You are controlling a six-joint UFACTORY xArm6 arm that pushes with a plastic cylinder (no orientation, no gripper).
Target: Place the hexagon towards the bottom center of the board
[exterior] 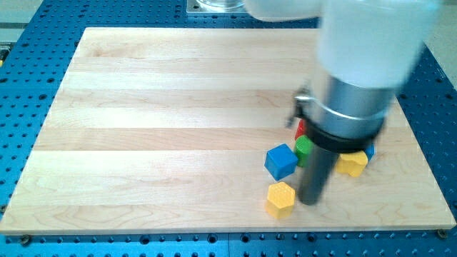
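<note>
Wooden counter (164,128): yellow hexagon (280,198), light, rigid, slides easily (push its right face); my tip (309,200) just beside it, no jaws fitted.

Wooden board (164,128) is lying on a blue perforated table (28,57). Blue cube (280,161) is sitting just to view's left of the rod's end, w/ a green block (303,148) just to view's right of it, partly hidden. Red block (300,130) is peeking out above the green one. Another yellow block (352,163) is resting to view's right, blue block (369,150) touching it.
</note>
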